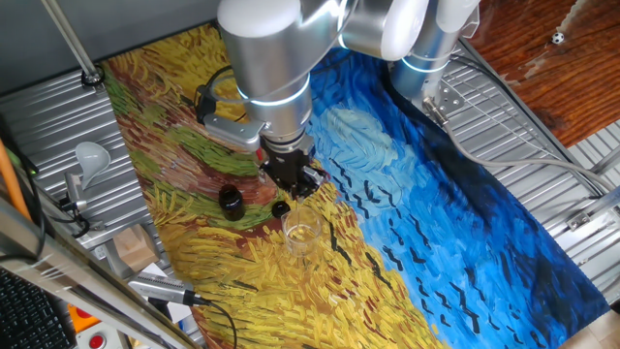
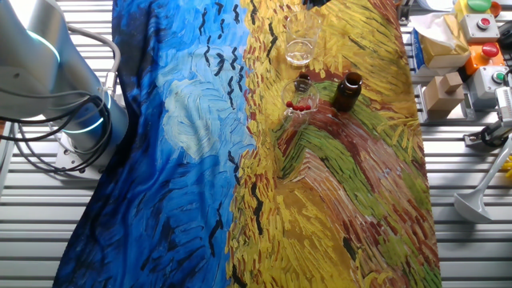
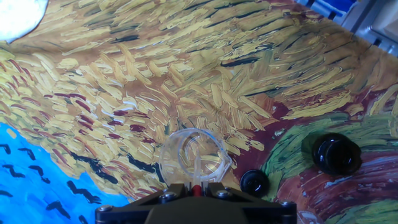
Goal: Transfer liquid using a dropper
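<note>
Two clear glasses [image 2: 302, 42], one brown bottle [image 2: 347, 91] (one black cap [image 3: 254, 182]).

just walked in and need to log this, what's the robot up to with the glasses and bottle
The arm's gripper hangs over the painted cloth, just above an upright clear glass. An open dark bottle and its black cap stand beside it. Spare red-bulbed droppers sit in a second glass. A speck of red shows at the fingers in the hand view, so it may hold one, but that is unclear.
</note>
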